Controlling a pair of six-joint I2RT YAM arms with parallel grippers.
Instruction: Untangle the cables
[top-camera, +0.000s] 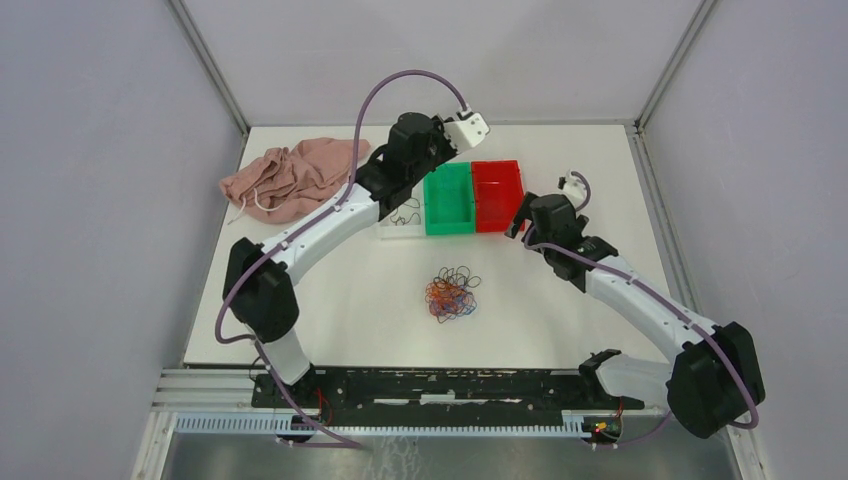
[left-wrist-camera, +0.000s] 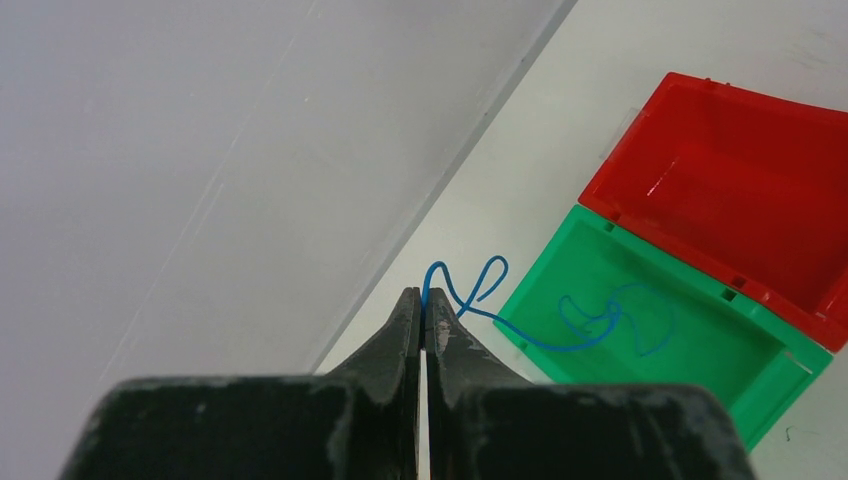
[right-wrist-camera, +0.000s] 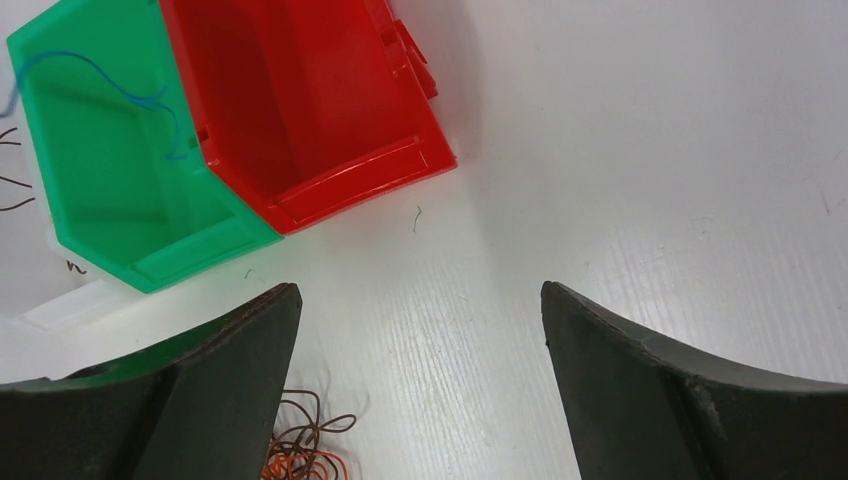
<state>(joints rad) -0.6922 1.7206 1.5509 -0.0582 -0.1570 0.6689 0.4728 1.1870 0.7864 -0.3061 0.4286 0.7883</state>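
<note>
The cables (top-camera: 452, 292) lie as a small wad of orange-red, blue and dark wires on the table's middle; their edge shows in the right wrist view (right-wrist-camera: 300, 445). My left gripper (left-wrist-camera: 424, 300) is shut on one blue wire (left-wrist-camera: 545, 343). It holds the wire above the far left of the green bin (left-wrist-camera: 700, 400), and the wire's free end trails into the bin. In the top view the left gripper (top-camera: 436, 163) is over that bin (top-camera: 449, 200). My right gripper (right-wrist-camera: 420, 300) is open and empty, low over bare table beside the red bin (right-wrist-camera: 300, 100). It is to the right of the wad.
The red bin (top-camera: 497, 195) stands right of the green one. A clear tray (top-camera: 403, 220) with dark wires stands left of the green bin. A pink cloth (top-camera: 290, 180) with a white cord lies at the back left. Walls close in the table.
</note>
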